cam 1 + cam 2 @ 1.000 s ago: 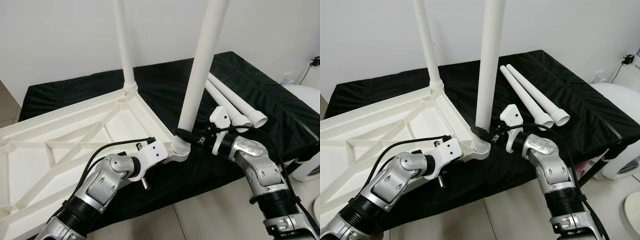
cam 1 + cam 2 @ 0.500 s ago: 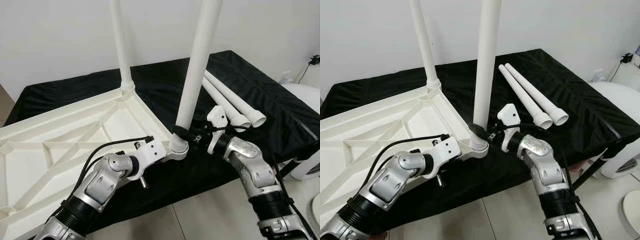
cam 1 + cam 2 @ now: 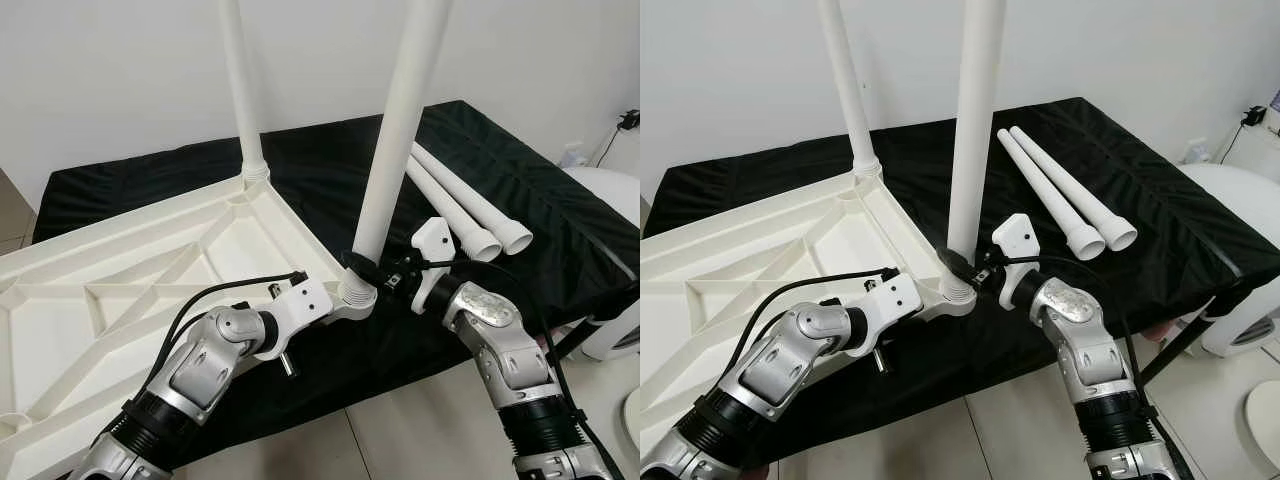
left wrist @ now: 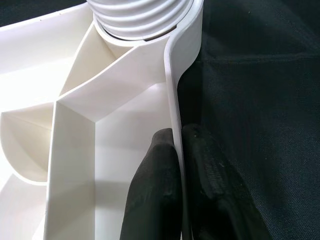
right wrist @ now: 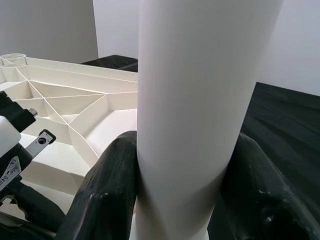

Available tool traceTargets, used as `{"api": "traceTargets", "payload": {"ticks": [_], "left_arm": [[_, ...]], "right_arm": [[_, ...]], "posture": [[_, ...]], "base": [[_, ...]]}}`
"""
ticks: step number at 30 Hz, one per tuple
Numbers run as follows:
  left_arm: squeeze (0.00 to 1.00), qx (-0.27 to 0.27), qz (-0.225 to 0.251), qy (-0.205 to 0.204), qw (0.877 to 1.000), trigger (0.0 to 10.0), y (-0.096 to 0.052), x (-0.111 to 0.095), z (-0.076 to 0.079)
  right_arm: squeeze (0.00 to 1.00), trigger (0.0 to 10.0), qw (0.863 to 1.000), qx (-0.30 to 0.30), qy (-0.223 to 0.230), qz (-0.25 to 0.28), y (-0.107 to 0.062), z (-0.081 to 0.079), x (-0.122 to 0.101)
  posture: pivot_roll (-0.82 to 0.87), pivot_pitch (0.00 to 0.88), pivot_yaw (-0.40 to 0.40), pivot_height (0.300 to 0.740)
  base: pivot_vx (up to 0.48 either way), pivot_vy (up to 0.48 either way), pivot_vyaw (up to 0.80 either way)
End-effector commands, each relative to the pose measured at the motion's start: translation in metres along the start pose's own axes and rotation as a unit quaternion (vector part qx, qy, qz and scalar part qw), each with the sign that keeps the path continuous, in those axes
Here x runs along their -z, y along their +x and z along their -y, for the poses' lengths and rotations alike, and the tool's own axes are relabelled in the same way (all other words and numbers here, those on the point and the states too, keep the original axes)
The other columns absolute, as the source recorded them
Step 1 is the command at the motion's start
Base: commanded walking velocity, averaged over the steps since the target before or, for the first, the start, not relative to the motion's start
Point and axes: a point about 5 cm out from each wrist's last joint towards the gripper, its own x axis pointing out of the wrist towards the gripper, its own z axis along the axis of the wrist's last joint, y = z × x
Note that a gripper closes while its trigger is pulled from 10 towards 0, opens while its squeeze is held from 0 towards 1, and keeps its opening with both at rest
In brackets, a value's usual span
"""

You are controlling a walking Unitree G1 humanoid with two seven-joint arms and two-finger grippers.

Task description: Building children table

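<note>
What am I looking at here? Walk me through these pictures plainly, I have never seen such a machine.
This is a humanoid robot with two silver arms. Two pictures come from cameras in its head, looking down; the other two from a camera on each wrist. On a black-covered surface lies an upturned white tabletop with two legs standing in its corners. The left gripper pinches the tabletop's rim. The right gripper clasps the near leg just above its socket. Two spare legs lie beside it on the cloth.
</note>
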Motion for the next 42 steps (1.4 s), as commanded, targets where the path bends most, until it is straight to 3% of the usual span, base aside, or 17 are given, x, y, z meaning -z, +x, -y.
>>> {"api": "traceTargets", "payload": {"ticks": [1, 13, 31, 34, 35, 42], "left_arm": [[0.0, -0.034, 0.046, 0.032, 0.998, 10.0, -0.005, -0.021, -0.005], [0.0, -0.039, 0.047, 0.027, 0.998, 10.0, -0.007, -0.021, -0.007], [0.0, -0.042, 0.047, 0.026, 0.998, 10.0, -0.008, -0.022, -0.009], [0.0, -0.041, 0.048, 0.026, 0.998, 10.0, -0.008, -0.022, -0.009], [0.0, -0.041, 0.049, 0.025, 0.998, 10.0, -0.008, -0.022, -0.009], [0.0, -0.04, 0.047, 0.026, 0.998, 10.0, -0.008, -0.022, -0.008]], "right_arm": [[0.0, 10.0, 0.996, -0.019, 0.047, -0.078, 0.002, -0.018, 0.033], [0.0, 10.0, 0.996, 0.024, 0.051, -0.063, 0.015, -0.03, 0.029], [0.0, 10.0, 0.993, 0.083, 0.055, -0.062, 0.005, -0.038, 0.032], [0.0, 10.0, 0.99, 0.125, 0.052, -0.046, 0.005, -0.039, 0.03], [0.0, 10.0, 0.983, 0.166, 0.061, -0.036, 0.006, -0.042, 0.03], [0.0, 10.0, 0.976, 0.206, 0.062, -0.025, 0.004, -0.044, 0.028]], "posture": [[-0.11, 0.078, 0.034, 0.74], [-0.1, 0.089, 0.032, 0.74], [-0.11, 0.095, 0.035, 0.74], [-0.12, 0.1, 0.033, 0.74], [-0.12, 0.101, 0.034, 0.74], [-0.11, 0.101, 0.034, 0.74]], "base": [[0.0, 0.0, 0.0], [0.0, 0.0, 0.0], [0.0, 0.0, 0.0], [0.0, 0.0, 0.0], [0.0, 0.0, 0.0], [0.0, 0.0, 0.0]]}}
